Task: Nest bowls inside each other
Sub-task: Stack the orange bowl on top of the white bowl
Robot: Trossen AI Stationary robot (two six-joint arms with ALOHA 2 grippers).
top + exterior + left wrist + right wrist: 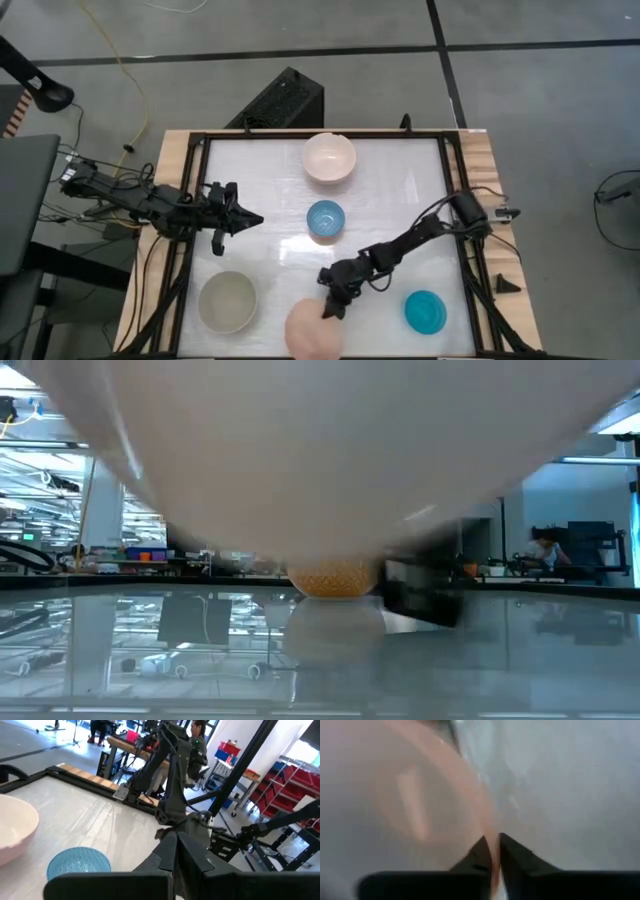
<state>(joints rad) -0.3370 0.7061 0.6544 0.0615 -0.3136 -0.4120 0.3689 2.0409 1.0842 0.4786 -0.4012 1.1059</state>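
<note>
Four bowls stand on the white table, and a fifth is held up off it. The cream-pink bowl [329, 157] is at the far middle and the light blue bowl [325, 220] is at the centre. The grey-beige bowl [228, 301] is near left and the teal-blue bowl [426, 312] near right. At the near edge is the salmon-pink bowl [310, 332], which fills the low view [320, 450]. My right gripper [330, 306] is shut on this bowl's far rim. My left gripper [255, 218] hovers shut at the left, left of the light blue bowl [79, 862]. My right gripper pinches the salmon-pink bowl's rim [492, 837] on the bowl's far side, one finger inside the bowl and one outside. The fingers come slanting down from the table's far right. The bowl's base is off the table.
A black frame [452, 200] borders the table on wooden edges. My right arm [410, 240] stretches from the right side across toward the near middle. Bare table lies between the grey-beige bowl and the light blue bowl.
</note>
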